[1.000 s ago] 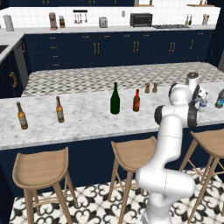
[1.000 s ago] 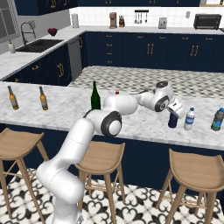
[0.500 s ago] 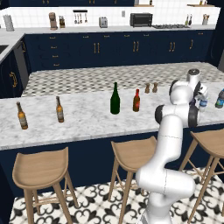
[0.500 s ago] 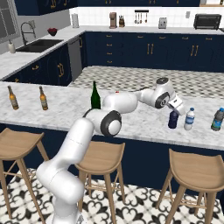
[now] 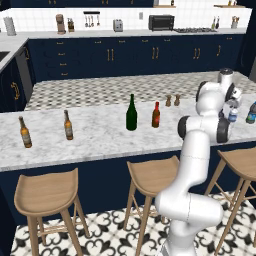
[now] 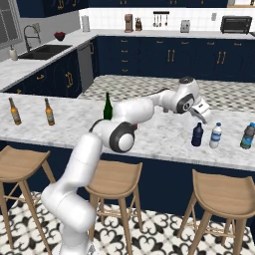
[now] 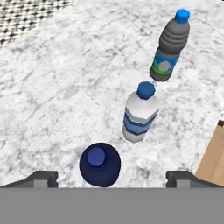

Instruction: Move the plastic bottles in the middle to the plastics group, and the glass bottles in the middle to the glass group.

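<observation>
The squat navy bottle (image 7: 100,164) stands upright on the marble counter (image 7: 65,87), just beside the clear water bottle (image 7: 141,113), the dark teal bottle (image 7: 171,46) beyond. It looks light, smooth, probably slippery; its body seems the safest hold. Above it the gripper (image 7: 111,178) hangs with jaws spread wide, holding nothing

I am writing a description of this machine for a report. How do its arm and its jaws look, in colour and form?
The arm is glossy white, built of rounded tubular links with dark grey discs at the joints. The gripper has a white blocky hand and two small dark grey finger tips. No cables or markings are visible.
</observation>
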